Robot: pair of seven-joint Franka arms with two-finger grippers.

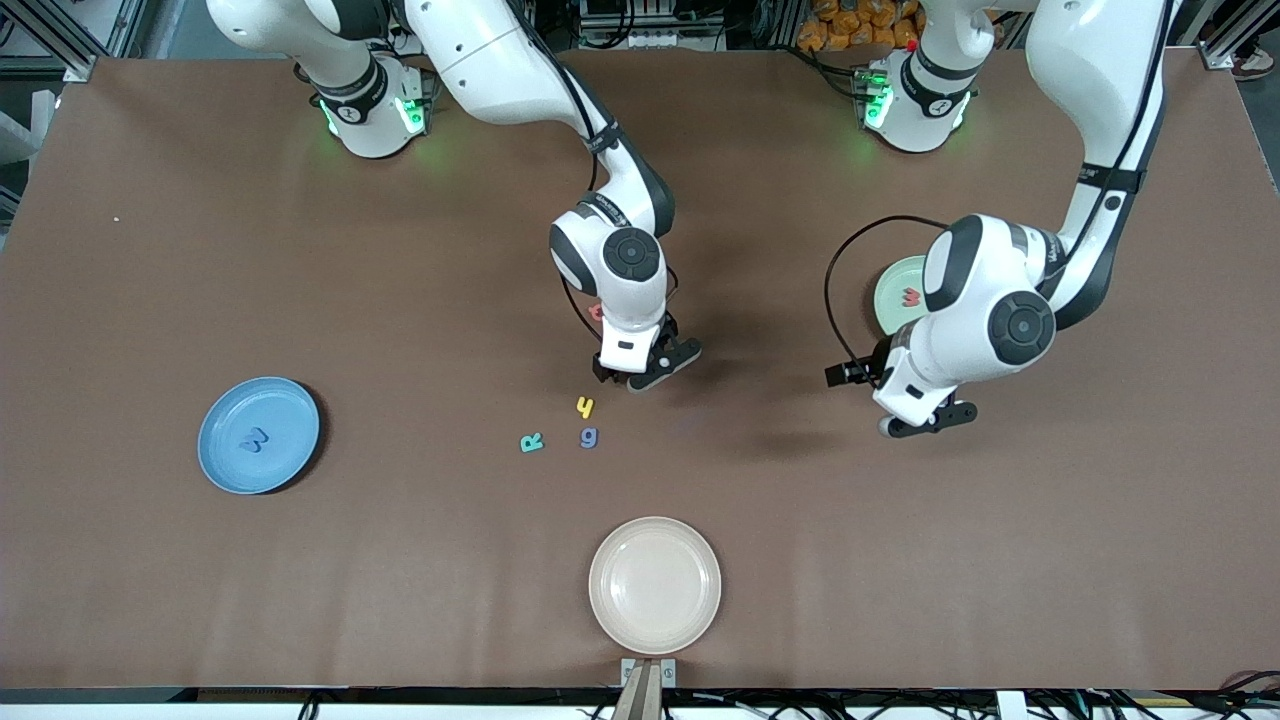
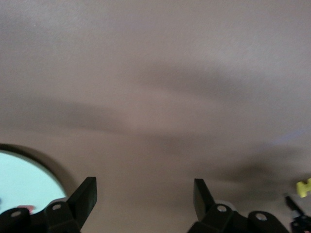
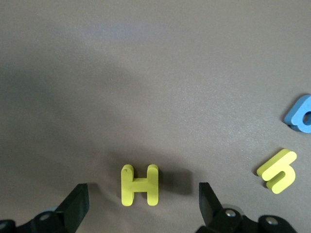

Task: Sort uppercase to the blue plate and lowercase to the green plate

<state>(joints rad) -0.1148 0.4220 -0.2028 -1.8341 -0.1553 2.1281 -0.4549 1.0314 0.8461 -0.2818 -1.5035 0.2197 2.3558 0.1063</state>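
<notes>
Spanning wall to wall, brown table (image 1: 900, 560).

My arms are white with black joints, and green lights glow at both bases. The table (image 1: 200, 560) under me is plain brown. The blue plate (image 1: 259, 435) is sky blue and carries a darker blue W (image 1: 253, 439). The green plate (image 1: 893, 290) is pale mint, with a red w (image 1: 910, 297) on it. The cream plate (image 1: 655, 584) is an unmarked off-white. Between my black right fingers (image 3: 77, 206) sits a yellow H (image 3: 140, 185). The y (image 1: 585, 406) is yellow too, the g (image 1: 589, 437) blue, the R (image 1: 532, 442) teal. A bit of red letter (image 1: 595, 312) shows beside my right wrist.
</notes>
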